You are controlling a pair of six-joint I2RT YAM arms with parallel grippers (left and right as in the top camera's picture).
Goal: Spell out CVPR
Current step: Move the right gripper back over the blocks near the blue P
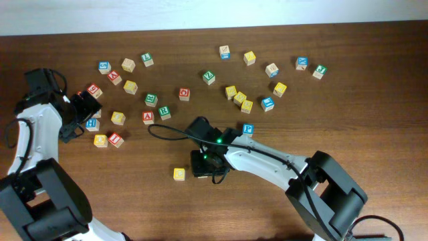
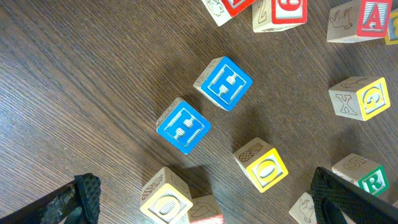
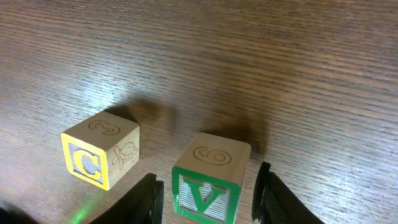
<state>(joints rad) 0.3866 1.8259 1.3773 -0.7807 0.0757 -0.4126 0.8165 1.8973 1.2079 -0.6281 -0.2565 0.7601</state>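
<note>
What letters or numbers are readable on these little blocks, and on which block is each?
"C": yellow C cube, with "3" on top.
"V": green V cube; top digit "6" or "9", unclear which.
"P": blue P cube.
"R": green R cube.
"O": yellow O cube.
"G": yellow G cube.
"A": red A cube.
Remaining blocks: too small, tilted or unclear to read.

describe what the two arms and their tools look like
The left arm and right arm have smooth white links with bulky black joints. A thin black cable loops off the right arm, and a green light glows near its wrist. The left tool and right tool are black and two-fingered; the left's fingers look textured.
</note>
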